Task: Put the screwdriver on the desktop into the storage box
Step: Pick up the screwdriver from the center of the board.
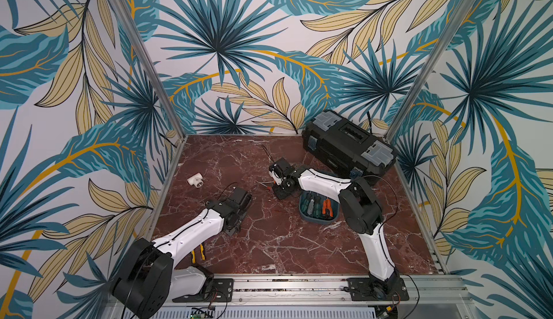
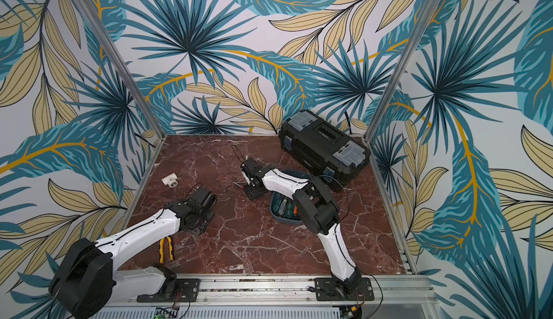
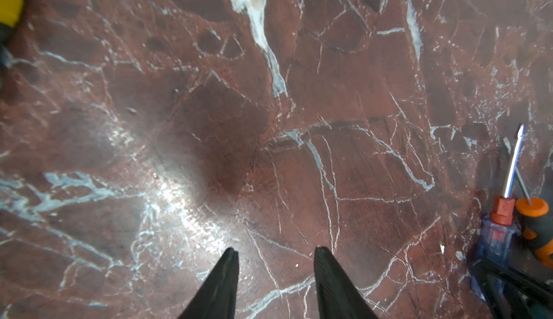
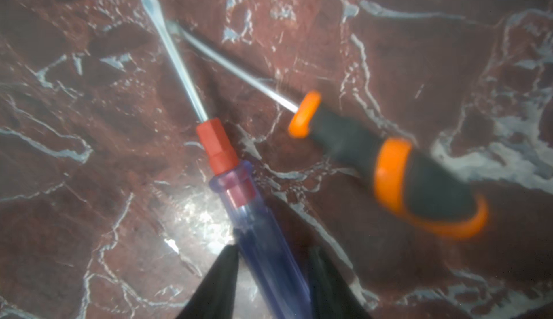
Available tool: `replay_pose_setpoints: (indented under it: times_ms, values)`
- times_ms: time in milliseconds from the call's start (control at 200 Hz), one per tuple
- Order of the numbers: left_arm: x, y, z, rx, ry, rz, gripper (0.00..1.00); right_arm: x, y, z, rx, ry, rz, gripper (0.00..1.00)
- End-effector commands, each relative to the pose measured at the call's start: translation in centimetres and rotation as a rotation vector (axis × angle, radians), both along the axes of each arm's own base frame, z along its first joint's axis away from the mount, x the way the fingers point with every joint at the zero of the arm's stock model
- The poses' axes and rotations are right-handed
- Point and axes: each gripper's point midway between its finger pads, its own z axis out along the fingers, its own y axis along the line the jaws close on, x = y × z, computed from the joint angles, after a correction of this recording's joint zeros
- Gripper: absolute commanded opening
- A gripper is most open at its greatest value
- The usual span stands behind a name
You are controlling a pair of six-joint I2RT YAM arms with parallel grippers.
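At the middle of the tabletop (image 1: 269,248): two screwdrivers were found lying flat, near the storage box (image 1: 317,218) but outside it, on its left and a little farther back.
Blue-handled screwdriver (image 4: 220,150): a clear blue handle, a red collar and a bright steel shaft were shown in the right wrist view. The handle was flanked by the right fingers (image 4: 221,278).
Right fingers: one black finger was set on each side of the blue handle, close against it. Whether the handle was truly clamped could not be told.
Orange-handled screwdriver (image 4: 359,147): it was laid just beside the blue-handled screwdriver, with the handles apart and the shafts converging. In the left wrist view the two shafts were seen crossed. In the right wrist view its orange and black handle was blurred.
Storage box: the teal tub was set on the tabletop and was partly covered by the right arm. Green-handled screwdrivers and orange-handled pliers were seen inside it.
Left fingers (image 3: 332,281): they were held apart over bare marble, with nothing between them, to the left of the two screwdrivers.
Black toolbox (image 1: 347,144): it was placed at the far right corner, behind the storage box, with its lid down.
White pipe fitting (image 1: 195,180): it was laid near the left rail.
Yellow-handled pliers (image 2: 166,248): they were laid at the front left, beside the left arm.
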Motion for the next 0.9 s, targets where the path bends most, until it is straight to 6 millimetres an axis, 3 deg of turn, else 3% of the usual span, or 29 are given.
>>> replay_pose_setpoints:
  times_ms: [0, 215, 361, 496, 606, 717, 812, 897]
  values:
    - [0.3, 0.0, 0.2, -0.004, -0.016, 0.0, 0.46, -1.3, 0.1, -1.5, -0.039, 0.049, 0.047, 0.42]
    - [0.2, 0.0, 0.1, -0.005, -0.013, -0.002, 0.46, -2.5, 0.7, -1.4, -0.086, 0.032, 0.132, 0.28]
    - [0.1, 0.0, 0.2, -0.004, -0.013, -0.003, 0.46, -3.3, 1.7, -0.2, -0.056, 0.028, 0.17, 0.16]
    - [0.0, 0.2, 0.4, 0.0, -0.018, -0.003, 0.46, -3.9, 2.8, 3.5, 0.044, 0.001, 0.172, 0.1]
    - [-0.1, 0.5, 0.5, 0.002, -0.029, 0.004, 0.46, -4.4, 2.9, 8.4, 0.166, -0.08, 0.144, 0.09]
    - [-0.1, 0.6, 0.8, 0.007, -0.043, 0.006, 0.46, -4.6, 0.1, 11.8, 0.212, -0.185, 0.006, 0.09]
    - [0.2, 0.6, 0.9, 0.007, -0.056, 0.008, 0.46, -4.9, -4.5, 12.0, 0.182, -0.22, -0.214, 0.08]
    - [0.5, 0.4, 0.8, 0.001, -0.061, 0.006, 0.46, -6.1, -9.0, 10.8, 0.15, -0.213, -0.435, 0.08]
